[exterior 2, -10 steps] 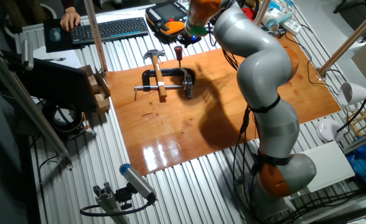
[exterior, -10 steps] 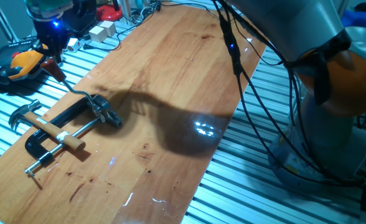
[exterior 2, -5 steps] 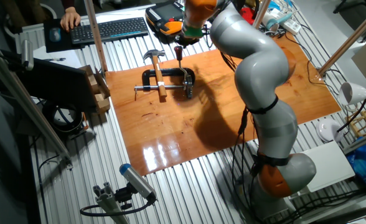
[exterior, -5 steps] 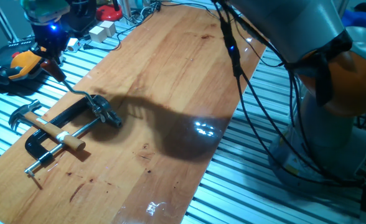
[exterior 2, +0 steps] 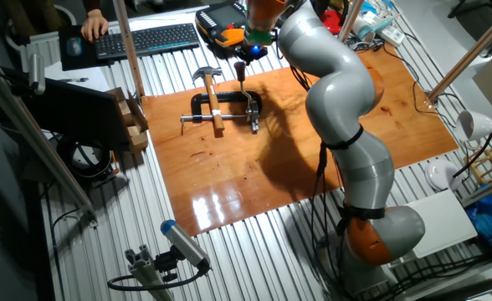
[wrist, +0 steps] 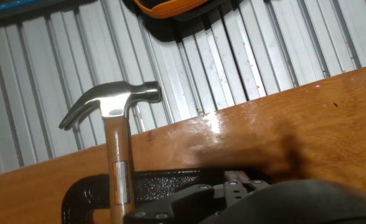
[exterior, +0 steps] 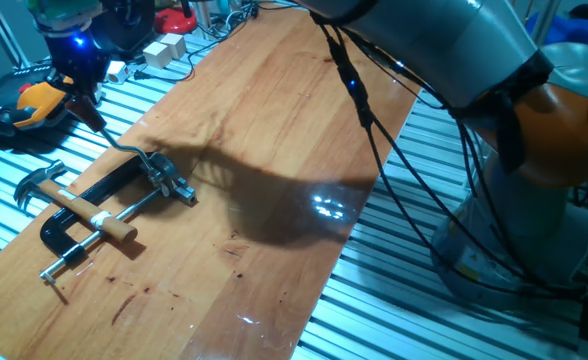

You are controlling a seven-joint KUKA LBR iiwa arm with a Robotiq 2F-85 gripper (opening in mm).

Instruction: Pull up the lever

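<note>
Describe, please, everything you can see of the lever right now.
The lever is a slim, curved silver metal arm with a reddish-brown tip. It rises at a slant from the black clamp's chrome head toward the gripper, which meets its tip; the grip itself is unclear. The hand view does not show it.
</note>
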